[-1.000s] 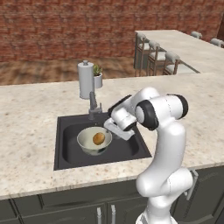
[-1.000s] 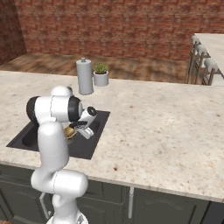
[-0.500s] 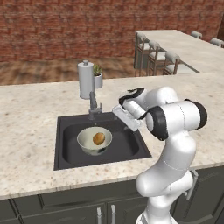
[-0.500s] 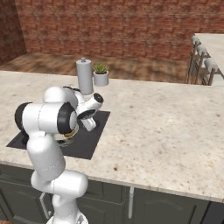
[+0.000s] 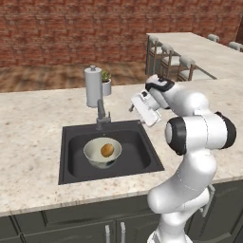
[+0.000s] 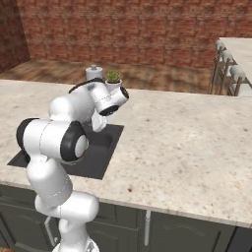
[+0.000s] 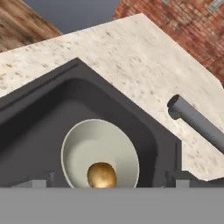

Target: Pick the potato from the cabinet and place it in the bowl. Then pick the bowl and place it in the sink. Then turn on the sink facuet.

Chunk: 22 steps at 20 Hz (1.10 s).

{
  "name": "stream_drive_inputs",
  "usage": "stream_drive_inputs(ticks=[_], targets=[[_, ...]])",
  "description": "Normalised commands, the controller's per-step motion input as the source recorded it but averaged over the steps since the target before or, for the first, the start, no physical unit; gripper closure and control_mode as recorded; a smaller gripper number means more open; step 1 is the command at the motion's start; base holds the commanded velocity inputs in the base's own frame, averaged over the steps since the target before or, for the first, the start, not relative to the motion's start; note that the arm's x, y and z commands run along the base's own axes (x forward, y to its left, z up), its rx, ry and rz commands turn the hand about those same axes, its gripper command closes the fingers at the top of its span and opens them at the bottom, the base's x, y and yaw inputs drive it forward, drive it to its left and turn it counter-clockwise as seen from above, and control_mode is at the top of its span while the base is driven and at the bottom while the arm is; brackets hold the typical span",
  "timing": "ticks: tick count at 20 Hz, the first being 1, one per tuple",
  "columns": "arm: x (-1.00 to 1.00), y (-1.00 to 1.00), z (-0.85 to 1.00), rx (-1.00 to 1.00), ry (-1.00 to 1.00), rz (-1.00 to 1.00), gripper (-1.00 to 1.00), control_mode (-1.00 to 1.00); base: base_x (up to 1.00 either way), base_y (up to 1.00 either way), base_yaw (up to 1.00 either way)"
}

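So the bowl is sitting down in the black sink, roughly mid-basin and a bit toward the left side, with open basin floor showing all around it, more on the right than the left. The potato is lying inside the bowl, touching the cream inside, well below the rim. The claw is hanging above the sink's back right corner, clear of everything, fingers spread wide with nothing between them; in the hand view the two tips are poking up far apart on either side of the bowl and potato. The sink facuet is standing on the tabletop right at the sink's back edge, left of the claw with a clear gap between. Just behind it a paper-towel holder and a small potted plant are crowding that back strip. Right of the sink the tabletop is looking wide open.
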Motion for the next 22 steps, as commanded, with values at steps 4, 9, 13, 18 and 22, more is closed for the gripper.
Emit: stream_drive_inputs(ticks=[4, 9, 13, 18, 22], targets=[[0.01, 0.12, -0.18, 0.30, 0.15, -0.36, -1.00, -1.00, 0.00, 0.00, 0.00], [0.23, 0.36, -0.58, 0.30, 0.05, -0.28, -1.00, -1.00, 0.00, 0.00, 0.00], [0.43, 0.14, -0.07, 0.31, 0.05, -0.12, -1.00, -1.00, 0.00, 0.00, 0.00], [0.50, 0.02, 0.04, 0.16, 0.18, 0.00, -1.00, -1.00, 0.00, 0.00, 0.00], [0.54, 0.05, 0.00, 0.09, 0.06, 0.00, -1.00, -1.00, 0.00, 0.00, 0.00]])
